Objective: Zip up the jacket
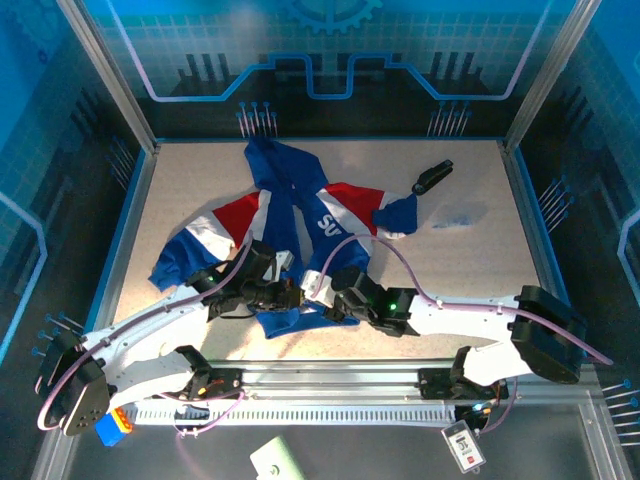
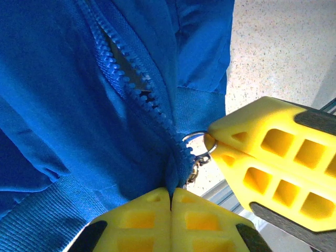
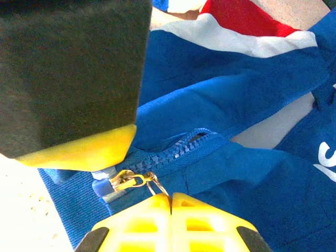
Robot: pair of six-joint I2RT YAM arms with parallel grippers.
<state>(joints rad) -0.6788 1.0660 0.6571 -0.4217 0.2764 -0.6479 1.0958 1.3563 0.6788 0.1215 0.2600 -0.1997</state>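
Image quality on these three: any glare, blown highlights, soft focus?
Top external: blue cast from the enclosure walls, jacket readable, table not blown out. Left wrist: table at upper right washed out, zipper teeth crisp. Right wrist: left gripper looms dark and out of focus at upper left, table at lower left blown white, zipper pull sharp.

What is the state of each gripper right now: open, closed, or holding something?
Left gripper: closed, pinching the jacket at the zipper's bottom end.
Right gripper: closed on the zipper pull ring.
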